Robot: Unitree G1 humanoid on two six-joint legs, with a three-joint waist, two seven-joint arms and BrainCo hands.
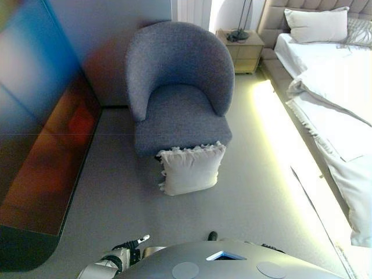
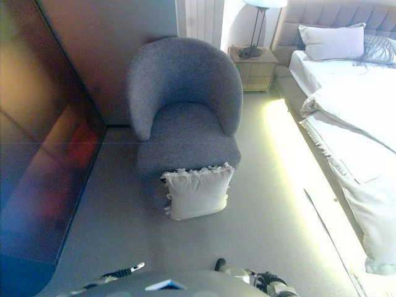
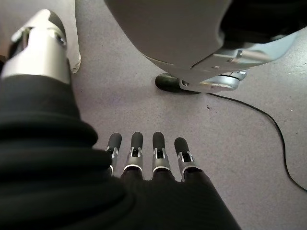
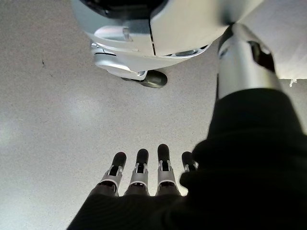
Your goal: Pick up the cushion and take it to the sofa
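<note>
Cushion [image 1: 191, 169]: cream, frilled along its top edge, standing upright on the grey floor [image 1: 116, 197], leaning against the front of the armchair's seat; held by neither hand.
Armchair [image 1: 177, 87]: grey, round-backed, upholstered, seat bare, set with its back near the wall; the only sofa-like seat in sight.
Left hand [image 3: 144, 153]: hanging low at the robot's left side, seen at the bottom edge of the head views; fingers [image 3: 136, 143] straight in a row, pointing down at the carpet, thumb apart; nothing held, nothing touched.
Right hand [image 4: 144, 167]: low at the robot's right side, showing at the bottom edge of the right eye view; fingers [image 4: 162, 154] extended side by side over bare floor; empty.
Distance: both hands well apart from the cushion, which lies ahead between them.
Dark panel [image 1: 40, 116]: glossy, reflective, running along the robot's left side.
Bed [image 1: 337, 87]: white covers rumpled, to the right, with a pale pillow [image 1: 317, 24] against a tufted headboard.
Nightstand [image 1: 241, 49]: light wood, between armchair and bed, carrying the base of a lamp [image 1: 238, 34].
Light strip: bright glow on the floor along the bed's near side.
</note>
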